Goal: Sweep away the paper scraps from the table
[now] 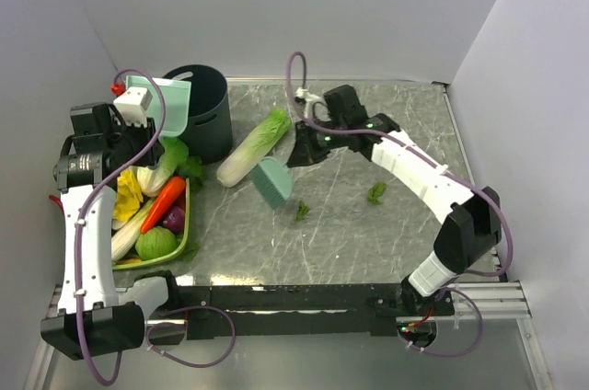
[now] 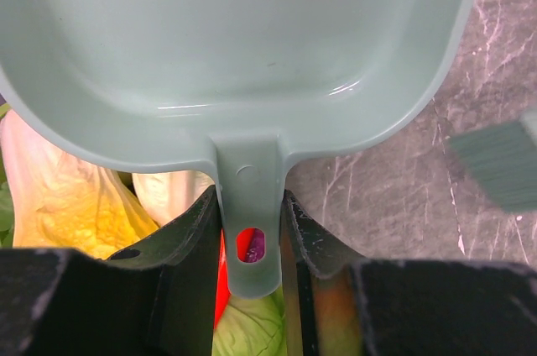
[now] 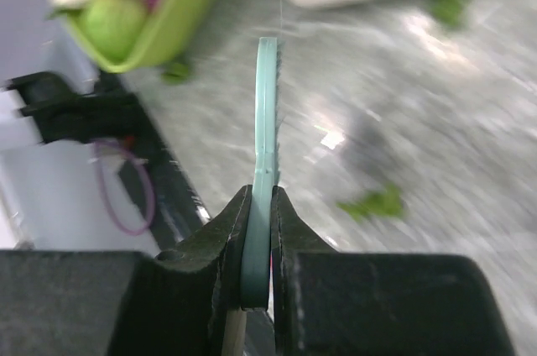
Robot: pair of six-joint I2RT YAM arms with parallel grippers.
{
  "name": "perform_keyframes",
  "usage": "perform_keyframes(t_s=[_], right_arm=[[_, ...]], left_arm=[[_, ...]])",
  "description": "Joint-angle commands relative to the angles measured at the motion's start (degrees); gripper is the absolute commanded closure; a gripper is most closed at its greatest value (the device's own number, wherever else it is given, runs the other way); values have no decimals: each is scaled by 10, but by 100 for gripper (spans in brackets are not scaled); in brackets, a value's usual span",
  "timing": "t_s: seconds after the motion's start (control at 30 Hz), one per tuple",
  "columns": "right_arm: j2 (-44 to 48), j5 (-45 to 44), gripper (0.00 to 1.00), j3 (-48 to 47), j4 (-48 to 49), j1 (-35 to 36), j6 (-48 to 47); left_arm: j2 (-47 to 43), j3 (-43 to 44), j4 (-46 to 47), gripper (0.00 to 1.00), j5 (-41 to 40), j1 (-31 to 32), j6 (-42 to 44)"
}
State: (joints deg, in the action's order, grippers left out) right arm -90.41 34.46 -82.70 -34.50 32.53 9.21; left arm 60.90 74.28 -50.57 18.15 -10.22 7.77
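Two dark-green paper scraps (image 1: 301, 212) (image 1: 376, 193) lie on the grey marble table (image 1: 368, 243), right of centre. My right gripper (image 1: 301, 156) is shut on the handle of a teal hand brush (image 1: 273, 181), whose head hangs just up-left of the nearer scrap. In the right wrist view the brush (image 3: 266, 121) stands edge-on between the jaws of my right gripper (image 3: 260, 213), with one scrap (image 3: 375, 202) to its right. My left gripper (image 1: 138, 107) is shut on the handle of a teal dustpan (image 1: 170, 105), held high at the back left. In the left wrist view the dustpan (image 2: 243, 45) fills the upper half of the frame.
A black bin (image 1: 207, 109) stands at the back left beside the dustpan. A long pale cabbage (image 1: 255, 146) lies next to the brush. A lime-green tray (image 1: 181, 241) of vegetables sits at the left edge. White walls close in three sides.
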Motion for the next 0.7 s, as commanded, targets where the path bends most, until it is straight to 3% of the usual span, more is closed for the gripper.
perform_keyframes(t_s=[0.0, 0.3, 0.4, 0.67], right_arm=[[-52, 31, 100, -71, 62, 61, 43], [-165, -146, 100, -187, 147, 131, 245], [-227, -156, 100, -237, 109, 133, 315], [-258, -179, 100, -233, 72, 141, 403]], left_arm=[[-14, 21, 25, 99, 3, -14, -18], [-5, 48, 17, 99, -15, -14, -21], [-8, 58, 14, 99, -18, -15, -22], [-12, 61, 9, 99, -23, -14, -23]])
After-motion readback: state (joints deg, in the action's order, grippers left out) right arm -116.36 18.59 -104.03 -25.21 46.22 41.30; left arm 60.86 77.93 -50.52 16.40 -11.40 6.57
